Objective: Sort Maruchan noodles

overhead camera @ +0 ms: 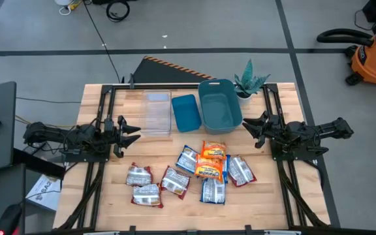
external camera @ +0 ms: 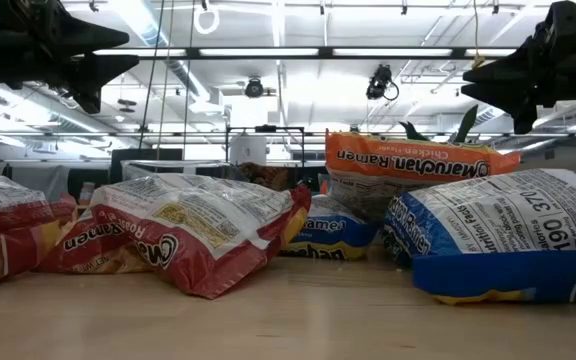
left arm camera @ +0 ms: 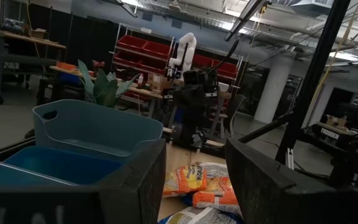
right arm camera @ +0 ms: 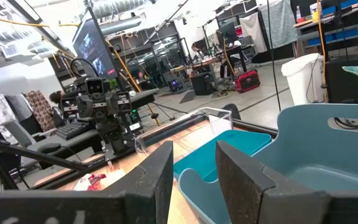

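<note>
The noodles lie loose in the front half of the bench, untouched: three red-trimmed packets toward the front-left, then a cluster of blue and orange packets overlapping at the middle. Behind them, along the back edge, stand a clear bin, a small blue bin and a larger grey-blue bin, with a plant at the back-right corner. The left gripper hangs over the left edge, fingers apart, holding nothing. The right gripper hangs over the right edge, also spread and empty.
</note>
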`<state>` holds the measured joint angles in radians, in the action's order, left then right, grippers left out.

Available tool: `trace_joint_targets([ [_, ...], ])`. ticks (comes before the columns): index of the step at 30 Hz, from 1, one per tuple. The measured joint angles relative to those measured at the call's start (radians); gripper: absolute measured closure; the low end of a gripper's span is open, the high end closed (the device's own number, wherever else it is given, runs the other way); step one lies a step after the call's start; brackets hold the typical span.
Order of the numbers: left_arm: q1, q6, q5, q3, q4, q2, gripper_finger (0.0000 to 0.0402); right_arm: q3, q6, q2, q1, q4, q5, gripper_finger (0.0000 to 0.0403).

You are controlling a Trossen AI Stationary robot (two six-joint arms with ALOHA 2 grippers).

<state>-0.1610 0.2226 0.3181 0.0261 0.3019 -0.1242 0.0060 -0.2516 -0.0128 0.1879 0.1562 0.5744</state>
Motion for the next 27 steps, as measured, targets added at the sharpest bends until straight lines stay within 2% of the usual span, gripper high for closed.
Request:
trace_joint_targets([
  [5, 0.000, 0.003, 0.000, 0.000, 0.001, 0.000, 0.0230, 0.000, 0.070, 0.000, 0.000, 0.000, 0.000, 0.0276],
  [10, 0.000, 0.112, 0.000, 0.001, 0.079, 0.000, 0.0230, 0.000, 0.065, 0.000, 0.000, 0.006, 0.002, 0.0276],
  [17, 0.001, 0.029, 0.003, 0.001, 0.089, 0.000, 0.0230, 0.000, 0.129, 0.000, 0.000, 0.100, 0.006, 0.0276],
  [24, 0.001, 0.027, 0.000, 0.001, 0.089, 0.000, 0.0230, 0.000, 0.023, -0.003, -0.003, 0.184, 0.006, 0.0276],
  [27, 0.001, 0.037, 0.010, 0.001, 0.091, 0.000, 0.0230, 0.027, 0.016, -0.033, -0.008, 0.154, -0.085, 0.0276],
])
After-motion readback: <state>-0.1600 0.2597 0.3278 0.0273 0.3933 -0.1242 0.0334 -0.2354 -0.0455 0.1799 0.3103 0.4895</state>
